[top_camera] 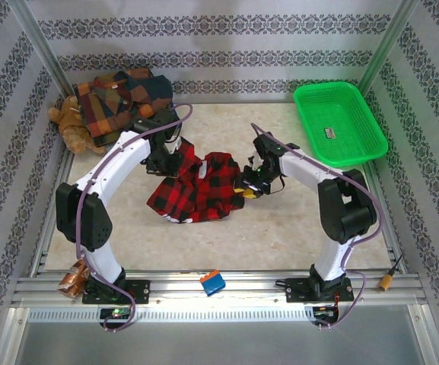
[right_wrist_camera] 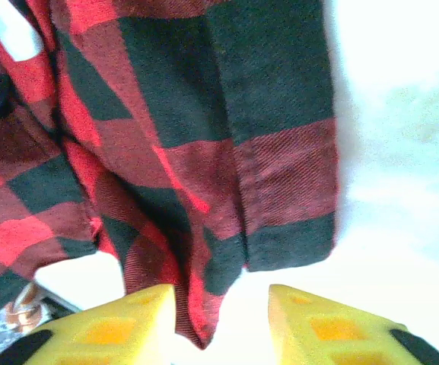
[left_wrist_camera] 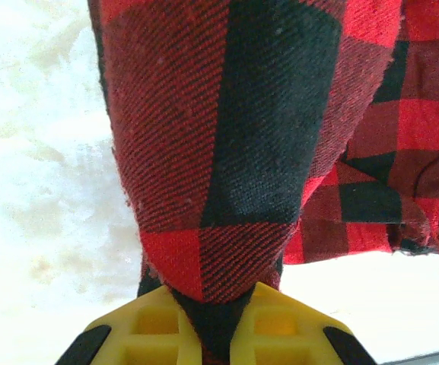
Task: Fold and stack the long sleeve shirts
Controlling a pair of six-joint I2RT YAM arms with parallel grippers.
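- Where the metal rail runs along the near edge, a small blue-and-orange block [top_camera: 212,282] sits between the two arm bases. A shiny copper-coloured object [top_camera: 73,275] lies just beside the left base, and a small yellow-handled screwdriver lies beyond the right base.
- Past the rail, the pale marbled table top [top_camera: 295,228] carries the red-and-black checked flannel shirt [top_camera: 200,186]. It lies rumpled and partly spread near the middle, between the two arms.
- The left gripper [left_wrist_camera: 215,323] is at the shirt's far left corner. Its yellow fingers [left_wrist_camera: 147,327] are pressed together on a gathered fold of the red-and-black cloth. The fold rises out of the pinch and fans wider above it, and more of the shirt hangs to the right.
- The right gripper [right_wrist_camera: 223,319] is at the shirt's right edge. Its yellow fingers [right_wrist_camera: 120,327] stand apart with a clear gap. A narrow tip of the shirt's hem hangs down into that gap, close to the left-hand finger. Nothing is clamped on it, and the bare table shows between the cloth and the other finger.
- Farther back on the left, a pile of patchwork plaid flannel shirts in orange, brown, green and navy [top_camera: 124,99] sits in the far left corner, well apart from the red shirt.
- A brown teddy bear [top_camera: 71,125] lies against the left side of that pile, touching it.
- In the far right corner a green plastic mesh basket [top_camera: 371,141] rests on the table top.
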